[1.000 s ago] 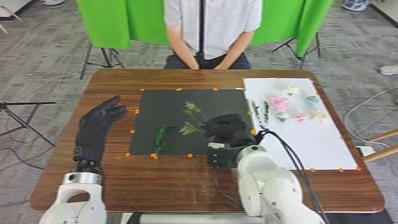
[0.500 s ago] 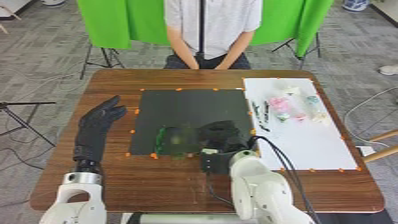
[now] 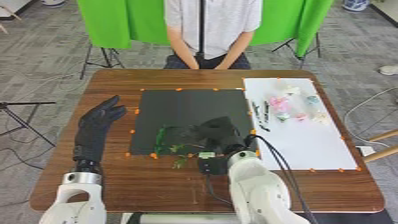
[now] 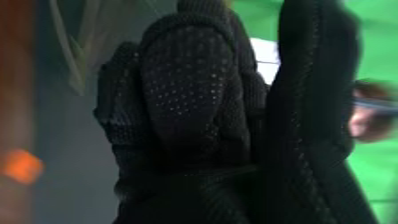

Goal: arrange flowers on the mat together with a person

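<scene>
Right hand [image 3: 213, 131]: positioned over the near right part of the dark mat [image 3: 182, 107]. Fingers and thumb are drawn together, apparently clamped on the leafy sprig [image 3: 176, 148]; the actual contact point is hidden by the glove, so firmness of hold cannot be confirmed.

Sprig location: left of the right hand and toward the robot, its leaves reaching across the near edge of the mat. The long axis appears to run obliquely from the hand to the near left. In the wrist view, blurred thin stalks show beside the glove.

Reference item: one narrow green stem [image 3: 161, 137] lies on the mat, left of the right hand, with its long axis running roughly near to far. The sprig leaves are just beside its near end — this is the governing relation for placement. The right hand is nearer to the sprig than the left hand [image 3: 100, 117], which rests beyond the left edge of the mat, fingers extended.

Judged step: orienting the sprig for laying down; the arrangement is at an early stage. Turn the leaves away from the robot before release — otherwise they may catch the laid stem or overhang the mat. The pink flowers [image 3: 280, 103] remain available on the white sheet [image 3: 306, 150].
</scene>
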`<state>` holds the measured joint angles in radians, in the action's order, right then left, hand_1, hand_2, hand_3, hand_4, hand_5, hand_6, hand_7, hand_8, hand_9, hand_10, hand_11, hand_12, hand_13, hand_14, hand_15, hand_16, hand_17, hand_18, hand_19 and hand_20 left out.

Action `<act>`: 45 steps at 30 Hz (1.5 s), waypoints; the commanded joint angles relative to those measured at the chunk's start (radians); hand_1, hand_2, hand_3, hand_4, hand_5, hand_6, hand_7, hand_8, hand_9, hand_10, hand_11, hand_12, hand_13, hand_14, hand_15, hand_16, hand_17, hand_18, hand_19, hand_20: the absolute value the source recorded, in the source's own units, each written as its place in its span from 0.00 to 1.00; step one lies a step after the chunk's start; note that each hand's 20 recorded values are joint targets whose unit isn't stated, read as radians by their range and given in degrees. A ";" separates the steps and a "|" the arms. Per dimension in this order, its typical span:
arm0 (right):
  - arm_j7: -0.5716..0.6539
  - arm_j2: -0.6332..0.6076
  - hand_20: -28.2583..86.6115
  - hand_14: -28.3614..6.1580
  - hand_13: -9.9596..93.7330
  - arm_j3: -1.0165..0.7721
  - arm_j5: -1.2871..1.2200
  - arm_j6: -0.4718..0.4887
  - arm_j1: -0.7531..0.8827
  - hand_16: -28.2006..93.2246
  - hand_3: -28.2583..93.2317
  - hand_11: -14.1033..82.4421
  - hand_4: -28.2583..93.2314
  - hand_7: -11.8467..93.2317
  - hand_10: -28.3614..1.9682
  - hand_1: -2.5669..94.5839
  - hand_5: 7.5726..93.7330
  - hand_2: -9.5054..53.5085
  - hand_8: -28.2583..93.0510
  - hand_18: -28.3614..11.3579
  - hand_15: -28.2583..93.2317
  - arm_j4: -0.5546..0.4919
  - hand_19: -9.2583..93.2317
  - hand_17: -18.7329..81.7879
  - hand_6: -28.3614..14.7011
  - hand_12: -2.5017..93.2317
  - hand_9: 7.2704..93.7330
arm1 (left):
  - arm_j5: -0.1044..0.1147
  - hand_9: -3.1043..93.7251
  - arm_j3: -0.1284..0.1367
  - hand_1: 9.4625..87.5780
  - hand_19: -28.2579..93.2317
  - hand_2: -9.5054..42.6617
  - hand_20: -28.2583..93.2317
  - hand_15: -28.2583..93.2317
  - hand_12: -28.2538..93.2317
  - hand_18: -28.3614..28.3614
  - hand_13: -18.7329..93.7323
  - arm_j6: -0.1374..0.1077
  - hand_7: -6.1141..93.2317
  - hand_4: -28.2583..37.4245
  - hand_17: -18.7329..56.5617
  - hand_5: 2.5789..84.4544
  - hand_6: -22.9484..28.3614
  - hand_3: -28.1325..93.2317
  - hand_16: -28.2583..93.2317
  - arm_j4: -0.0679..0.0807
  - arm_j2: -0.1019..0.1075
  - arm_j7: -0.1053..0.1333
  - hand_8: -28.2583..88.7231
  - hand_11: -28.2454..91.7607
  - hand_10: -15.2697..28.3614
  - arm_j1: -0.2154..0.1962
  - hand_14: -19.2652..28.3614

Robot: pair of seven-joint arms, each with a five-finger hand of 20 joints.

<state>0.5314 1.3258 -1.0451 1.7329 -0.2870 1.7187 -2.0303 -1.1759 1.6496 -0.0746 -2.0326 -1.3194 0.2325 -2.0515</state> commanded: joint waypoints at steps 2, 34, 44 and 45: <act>-0.070 -0.043 0.48 0.81 1.00 -0.022 0.171 0.214 0.035 0.37 0.72 0.28 0.11 0.28 0.52 0.49 0.80 0.00 0.30 0.38 0.68 -0.042 0.88 0.82 0.61 0.16 0.93 | 0.006 0.52 0.002 0.20 0.34 0.03 0.37 0.39 0.34 0.72 0.49 0.008 0.17 0.07 0.34 0.54 0.53 0.75 0.24 0.001 -0.008 -0.007 0.19 0.40 0.69 -0.009 0.77; -0.186 -0.059 0.47 0.76 1.00 -0.013 0.307 0.822 -0.091 0.38 0.65 0.23 0.11 0.22 0.47 0.31 0.70 0.32 0.17 0.26 0.69 0.007 0.96 0.76 0.58 0.12 0.70 | 0.008 0.52 -0.004 0.20 0.34 0.03 0.37 0.39 0.34 0.72 0.49 0.009 0.17 0.07 0.34 0.54 0.53 0.75 0.24 0.005 -0.005 -0.011 0.19 0.40 0.69 -0.003 0.77; -0.170 -0.038 0.47 0.74 1.00 0.002 0.323 0.752 -0.141 0.38 0.66 0.22 0.11 0.21 0.47 0.30 0.65 0.33 0.17 0.26 0.69 0.076 0.96 0.75 0.56 0.11 0.64 | 0.011 0.52 -0.010 0.20 0.34 0.03 0.37 0.39 0.34 0.72 0.49 0.006 0.17 0.07 0.34 0.54 0.53 0.75 0.24 0.005 0.001 -0.008 0.19 0.40 0.69 -0.003 0.78; -0.164 -0.036 0.47 0.74 1.00 0.003 0.323 0.743 -0.146 0.38 0.66 0.22 0.11 0.21 0.47 0.30 0.65 0.33 0.17 0.25 0.69 0.080 0.96 0.75 0.56 0.11 0.64 | 0.012 0.52 -0.011 0.20 0.34 0.03 0.37 0.39 0.34 0.72 0.49 0.006 0.17 0.07 0.34 0.54 0.53 0.75 0.24 0.005 0.001 -0.008 0.19 0.40 0.69 -0.003 0.78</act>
<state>0.3536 1.2717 -1.0493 2.0313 0.5245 1.6029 -1.9801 -1.1731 1.6457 -0.0734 -2.0316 -1.3194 0.2316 -2.0474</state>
